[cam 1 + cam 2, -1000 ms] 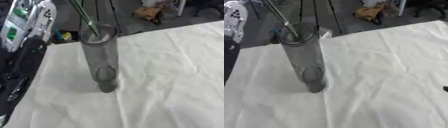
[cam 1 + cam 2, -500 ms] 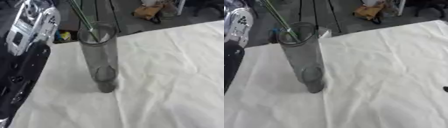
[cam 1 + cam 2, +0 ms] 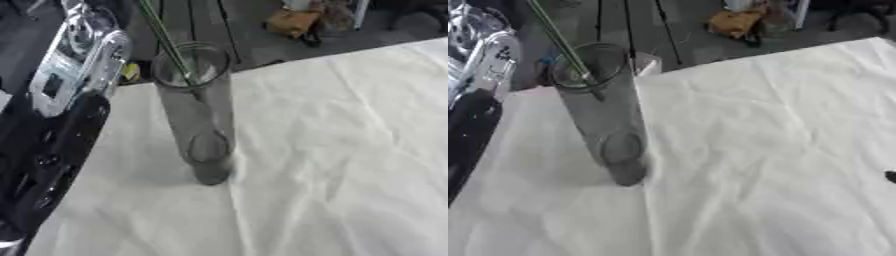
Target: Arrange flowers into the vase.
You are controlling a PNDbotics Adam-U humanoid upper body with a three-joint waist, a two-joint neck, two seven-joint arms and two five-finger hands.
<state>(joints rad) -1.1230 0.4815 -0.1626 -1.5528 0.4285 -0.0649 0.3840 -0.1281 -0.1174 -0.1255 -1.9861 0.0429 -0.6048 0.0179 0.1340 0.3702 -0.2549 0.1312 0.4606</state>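
Note:
A tall clear glass vase (image 3: 199, 115) stands upright on the white cloth. A thin green flower stem (image 3: 166, 37) slants down from the top edge into the vase's mouth; its lower end sits just inside the rim, and its bloom is out of frame. My left arm (image 3: 61, 95), black with a silver and white forearm, rises along the left side towards the top edge, where the hand is cut off. Of my right hand only a small dark tip (image 3: 890, 176) shows at the right edge, low on the cloth.
The white cloth (image 3: 754, 150) covers the table, lightly creased, with its far edge just behind the vase. Beyond it lie a dark floor, thin black stand legs (image 3: 632, 25) and a yellowish bundle (image 3: 737, 22).
My left forearm has shifted a little right and down, closer to the vase. The stem reaches slightly deeper into the vase's mouth. The vase has stayed put.

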